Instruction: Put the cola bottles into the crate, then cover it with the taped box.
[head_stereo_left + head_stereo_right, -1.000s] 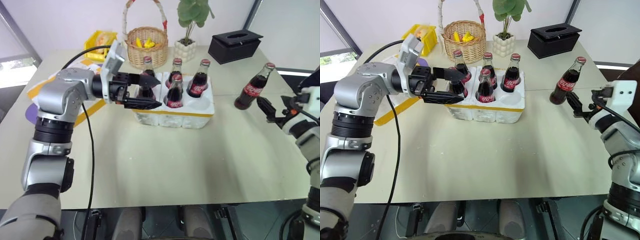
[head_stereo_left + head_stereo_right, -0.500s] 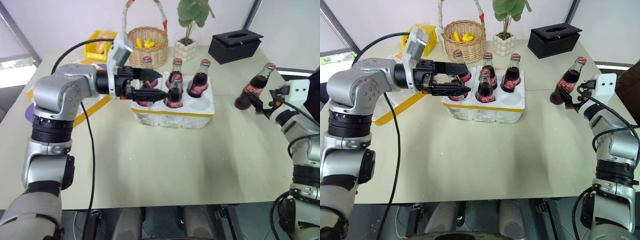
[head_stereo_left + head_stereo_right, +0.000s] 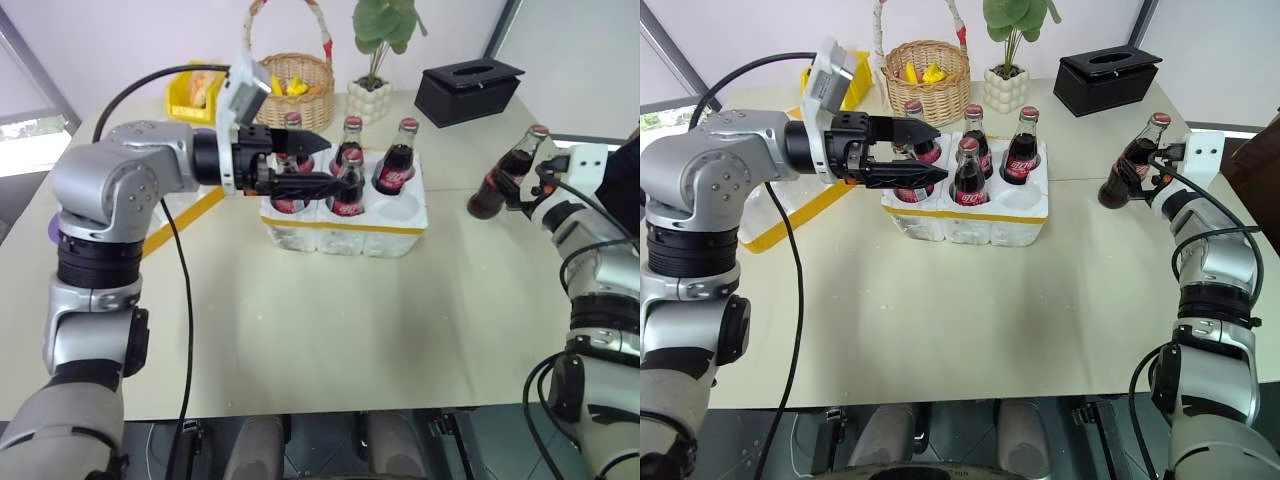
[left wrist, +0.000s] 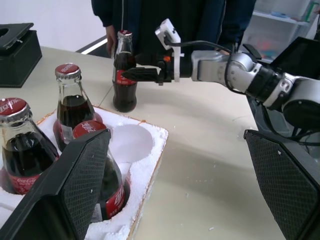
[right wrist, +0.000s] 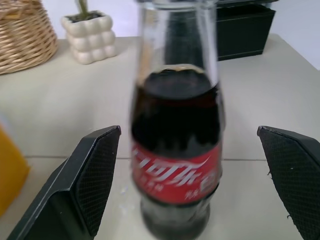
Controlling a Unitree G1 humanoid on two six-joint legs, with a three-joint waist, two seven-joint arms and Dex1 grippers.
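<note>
Standing alone on the table, the last cola bottle (image 5: 176,150) is bracketed by the right gripper (image 3: 1137,176), its jaws spread wide. They are best closed squarely on the label. Five bottles sit in the crate (image 3: 345,225); the left gripper (image 3: 312,165) hovers released.

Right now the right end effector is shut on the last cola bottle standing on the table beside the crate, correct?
Not quite: the right end effector is open, its fingers either side of the cola bottle without closing, as the right wrist view shows. The bottle does stand on the table beside the crate.
</note>
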